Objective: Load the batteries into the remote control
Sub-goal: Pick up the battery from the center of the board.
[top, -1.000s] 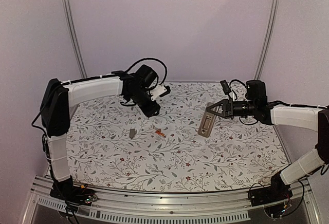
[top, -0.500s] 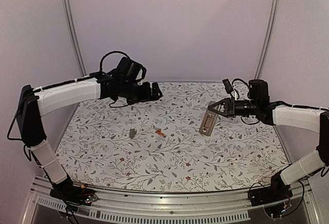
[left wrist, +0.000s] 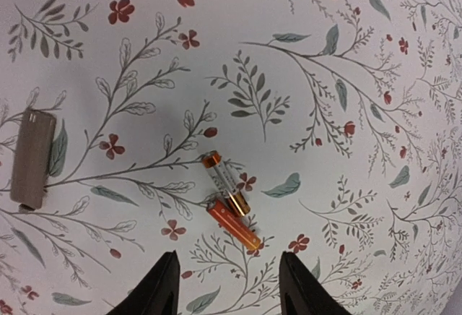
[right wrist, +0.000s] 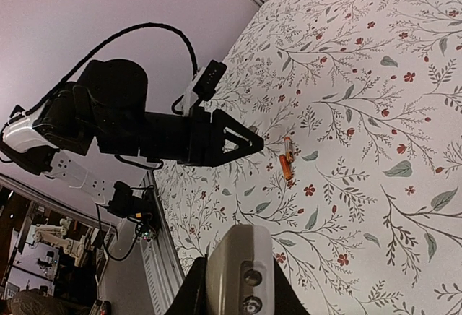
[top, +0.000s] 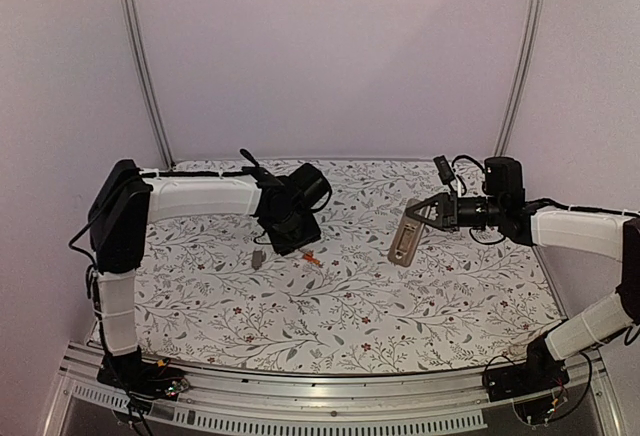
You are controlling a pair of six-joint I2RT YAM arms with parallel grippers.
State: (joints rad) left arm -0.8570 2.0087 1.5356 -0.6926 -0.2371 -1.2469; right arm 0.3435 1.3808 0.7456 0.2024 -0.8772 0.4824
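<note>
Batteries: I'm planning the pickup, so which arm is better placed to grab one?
Left. The left gripper is open and hovers close above the batteries, while the right gripper is shut on the remote, held off to the side.

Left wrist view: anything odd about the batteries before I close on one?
Nothing looks damaged or spilled. The two batteries lie touching in a shallow V, one end alongside the other, just ahead of the open left gripper. Pinching one may nudge its neighbour. The small grey piece lies flat, well apart from them.
</note>
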